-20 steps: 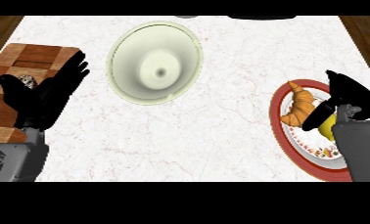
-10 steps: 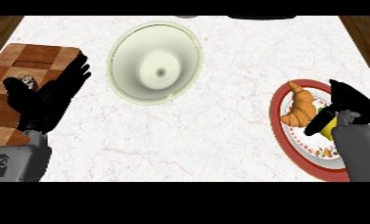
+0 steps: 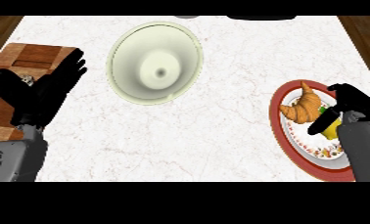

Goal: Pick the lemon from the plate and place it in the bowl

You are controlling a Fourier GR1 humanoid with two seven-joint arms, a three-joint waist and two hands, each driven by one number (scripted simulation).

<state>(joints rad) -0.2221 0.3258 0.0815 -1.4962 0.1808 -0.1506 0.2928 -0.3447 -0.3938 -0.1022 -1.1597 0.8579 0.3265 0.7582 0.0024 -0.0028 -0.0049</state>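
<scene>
We see our right hand (image 3: 345,101) curled round the lemon (image 3: 330,129) on the plate (image 3: 277,116) beside a croissant (image 3: 303,106), the bowl (image 3: 154,62) well apart.

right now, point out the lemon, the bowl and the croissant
lemon (image 3: 332,128), head view, its visible yellow side
bowl (image 3: 130,69), head view, left inner wall
croissant (image 3: 303,106), head view, its middle

The lemon (image 3: 331,131) is yellow, the plate (image 3: 277,120) red-rimmed, the bowl (image 3: 155,61) cream.

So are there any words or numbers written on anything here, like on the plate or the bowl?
None: no words or numbers can be read anywhere.
The plate has only small coloured marks, not readable as letters.
The bowl is plain.
</scene>
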